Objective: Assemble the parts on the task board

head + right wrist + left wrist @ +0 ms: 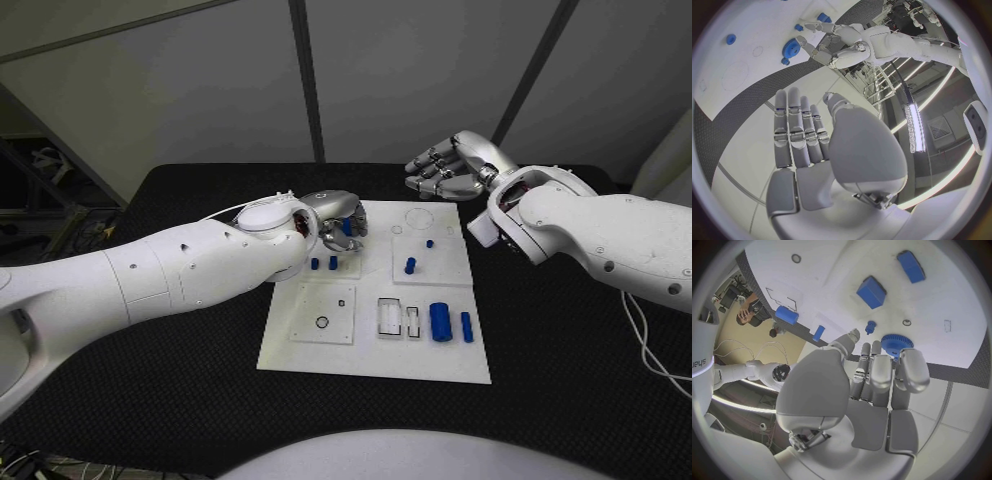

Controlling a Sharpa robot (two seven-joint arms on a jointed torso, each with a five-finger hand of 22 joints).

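Head view: white flat task board lies mid-table, small blue plastic parts scattered on it
Left hand: poised over the board's far-left corner, fingers bent and partly curled, holding nothing, tips just above the toothed blue gear
Right hand: beyond the board's far edge, fingers loosely curled, empty
Handling: gear probably light, stiff, slick; best pinched across its toothed rim
Other parts: two blue cylinders lie near the board's near-right edge

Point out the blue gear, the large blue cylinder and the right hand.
blue gear (897, 344): left wrist view, toothed top face.
large blue cylinder (440, 322): head view, mid-body.
right hand (453, 165): head view, back of the curled fingers.
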